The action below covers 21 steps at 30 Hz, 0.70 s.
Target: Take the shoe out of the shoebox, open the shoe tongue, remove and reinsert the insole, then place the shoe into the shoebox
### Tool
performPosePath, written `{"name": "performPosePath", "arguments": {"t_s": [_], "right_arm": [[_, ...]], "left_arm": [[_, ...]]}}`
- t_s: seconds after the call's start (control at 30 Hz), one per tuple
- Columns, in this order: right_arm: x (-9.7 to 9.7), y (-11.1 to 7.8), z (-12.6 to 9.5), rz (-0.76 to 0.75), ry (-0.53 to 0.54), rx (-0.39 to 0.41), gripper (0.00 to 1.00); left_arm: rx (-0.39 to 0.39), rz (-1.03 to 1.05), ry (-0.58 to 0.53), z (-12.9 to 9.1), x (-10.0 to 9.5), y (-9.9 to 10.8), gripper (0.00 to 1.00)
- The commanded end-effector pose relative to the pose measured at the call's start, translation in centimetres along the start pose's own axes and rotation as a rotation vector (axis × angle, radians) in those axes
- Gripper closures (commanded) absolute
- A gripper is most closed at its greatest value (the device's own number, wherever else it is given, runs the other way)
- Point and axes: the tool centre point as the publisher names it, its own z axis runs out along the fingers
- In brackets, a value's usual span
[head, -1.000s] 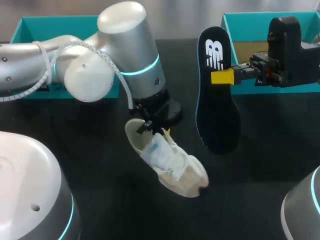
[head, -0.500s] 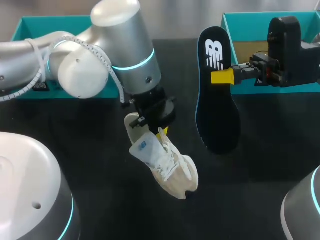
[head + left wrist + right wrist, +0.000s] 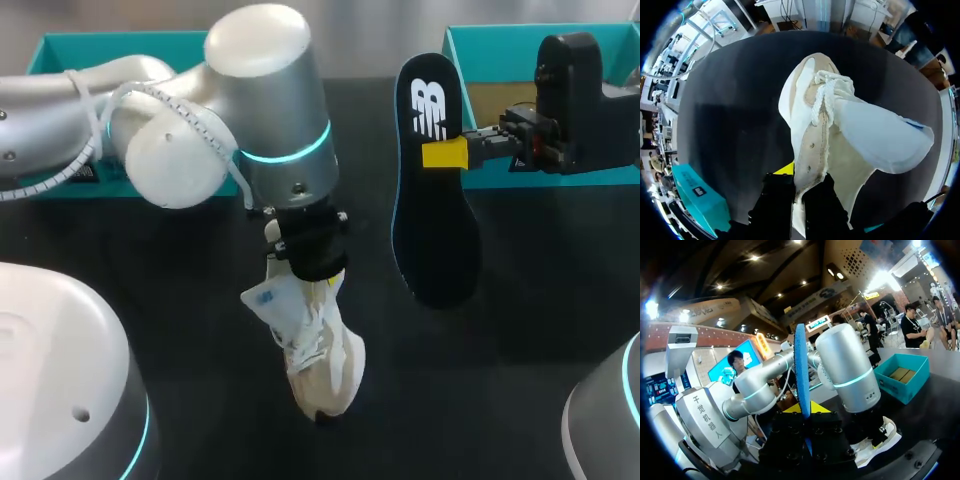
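You have the shoe (image 3: 315,350) out, low in the frame's centre, its tongue (image 3: 885,135) open and your left pincer (image 3: 322,285) clenched on the eyelet edge. Your right pincer (image 3: 452,153) grips the removed insole (image 3: 432,200) upright, upper right. Reinserting it and returning the shoe to the shoebox (image 3: 500,35) are not yet done.

Hidden: shoe (image 3: 318,350) heel under left arm (image 3: 270,130) wrist; insole (image 3: 801,370) gripped edge inside right pincer (image 3: 807,410); shoebox (image 3: 495,60) partly behind right arm (image 3: 580,90).

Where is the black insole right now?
In the head view, the insole is right of centre, pinched in the right tool, beside the shoe.
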Motion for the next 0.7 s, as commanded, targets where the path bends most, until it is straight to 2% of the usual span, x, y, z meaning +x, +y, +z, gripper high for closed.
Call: {"name": "performPosePath", "arguments": {"t_s": [0.03,0.3,0.47,0.7], "right_arm": [[-0.1,0.0,0.2,0.001,0.0,0.002,1.0],[-0.1,0.0,0.2,0.001,0.0,0.002,1.0],[-0.1,0.0,0.2,0.001,0.0,0.002,1.0],[-0.1,0.0,0.2,0.001,0.0,0.002,1.0]], "left_arm": [[-0.023,0.008,0.041,-0.7,-0.7,-0.6,1.0],[-0.05,0.037,0.049,-2.2,-0.4,-0.9,1.0],[-0.018,0.057,0.038,-1.4,-0.1,-0.5,1.0],[0.018,0.089,0.049,-0.1,0.1,-1.0,1.0]]}}
